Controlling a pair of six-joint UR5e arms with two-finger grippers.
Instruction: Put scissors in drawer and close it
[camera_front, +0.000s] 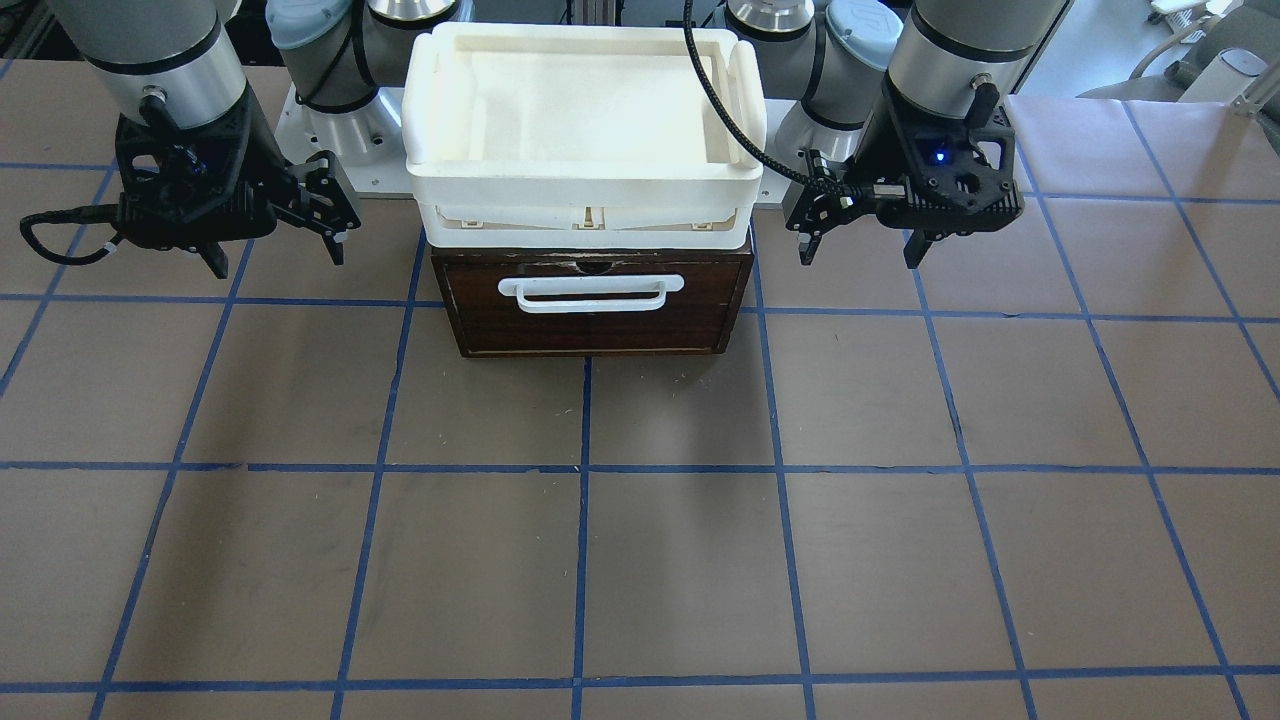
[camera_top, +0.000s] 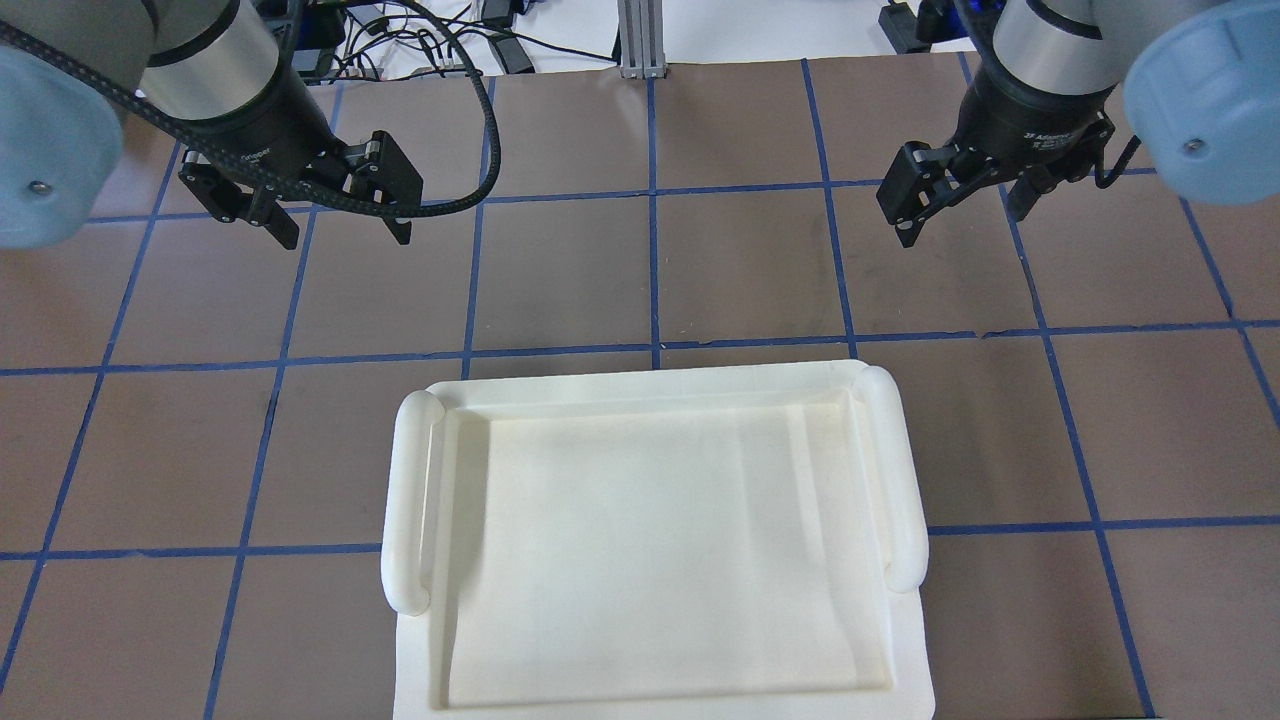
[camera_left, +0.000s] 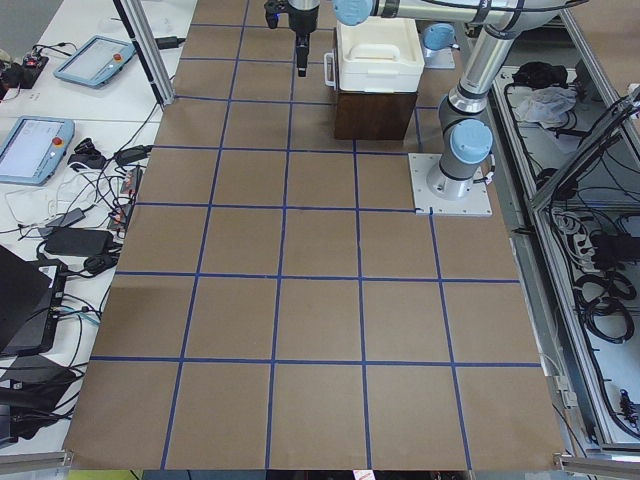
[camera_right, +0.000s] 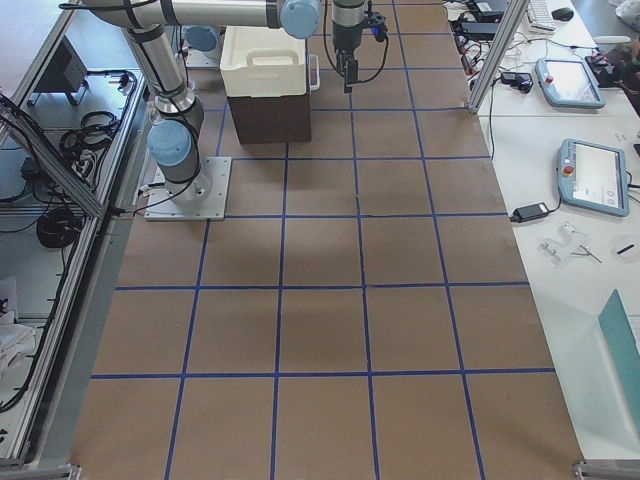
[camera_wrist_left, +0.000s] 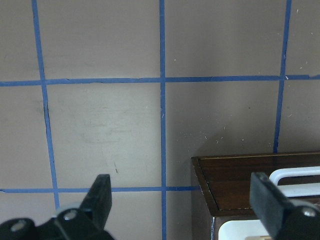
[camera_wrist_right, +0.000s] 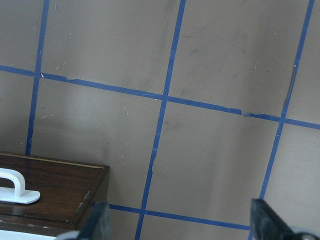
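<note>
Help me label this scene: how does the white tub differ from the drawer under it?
The white tub is pale plastic; the drawer has a dark brown wooden front. The tub is open-topped, its floor showing; the drawer is shut, its inside hidden. Both are rectangular.

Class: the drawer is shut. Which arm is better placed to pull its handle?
Left, marginally: the left gripper hangs open slightly nearer the handle, which its wrist view shows more fully.

Silver arms (camera_top: 225, 50), pale blue joint caps (camera_top: 1195, 95), black fingers (camera_top: 285, 228), black braided cable (camera_top: 494, 150).
</note>
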